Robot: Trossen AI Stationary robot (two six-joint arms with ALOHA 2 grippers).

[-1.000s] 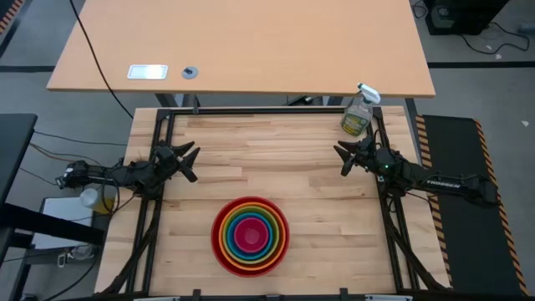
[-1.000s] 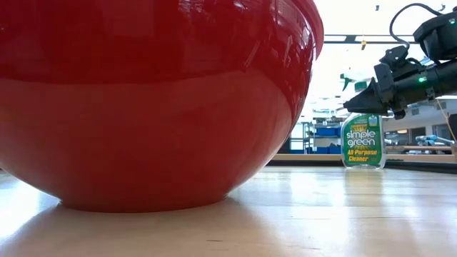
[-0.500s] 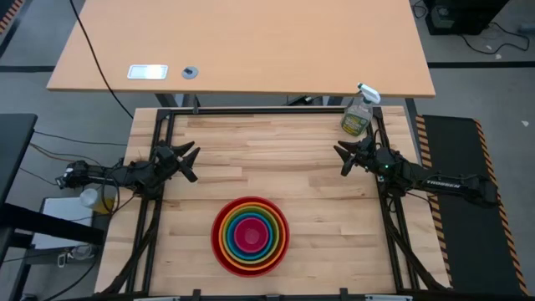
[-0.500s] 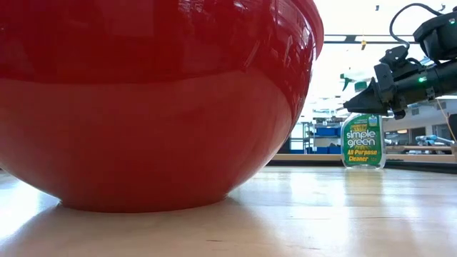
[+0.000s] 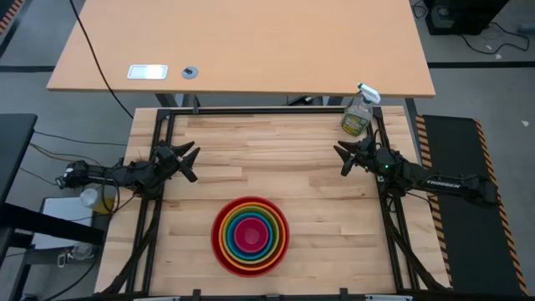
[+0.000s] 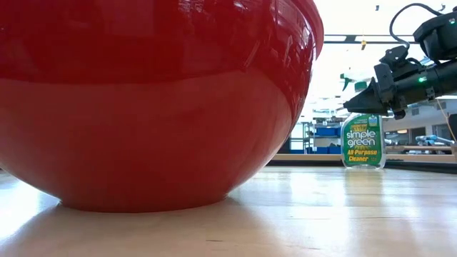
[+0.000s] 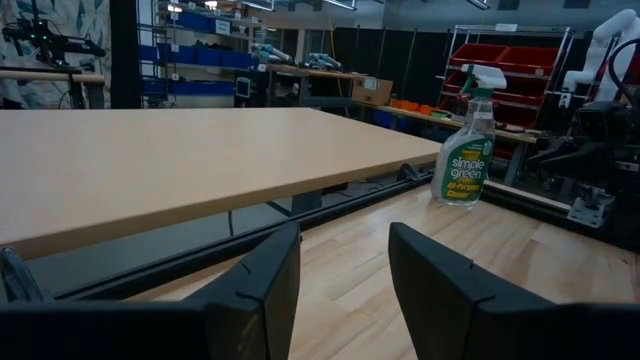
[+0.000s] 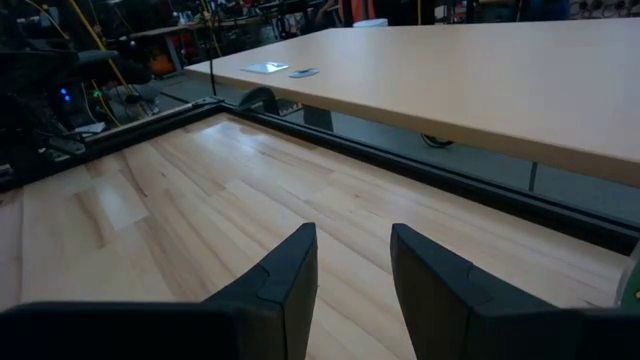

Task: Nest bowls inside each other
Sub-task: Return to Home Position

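The bowls (image 5: 250, 235) stand nested in one stack near the table's front edge, at the middle: red outermost, then orange, yellow, green, blue, and pink (image 5: 250, 237) innermost. The red bowl's outer wall (image 6: 150, 107) fills the low view, its base resting on the table. My left gripper (image 5: 191, 160) hovers at the table's left edge, open, nothing between its fingers (image 7: 262, 290). My right gripper (image 5: 341, 158) hovers at the right edge, open and empty, its fingers (image 8: 285, 280) apart over bare wood.
A clear spray bottle with green label (image 5: 357, 114) stands at the table's far right corner, close behind my right gripper. A black frame (image 5: 251, 111) runs around the table. A larger tan table (image 5: 242, 46) lies beyond the far edge.
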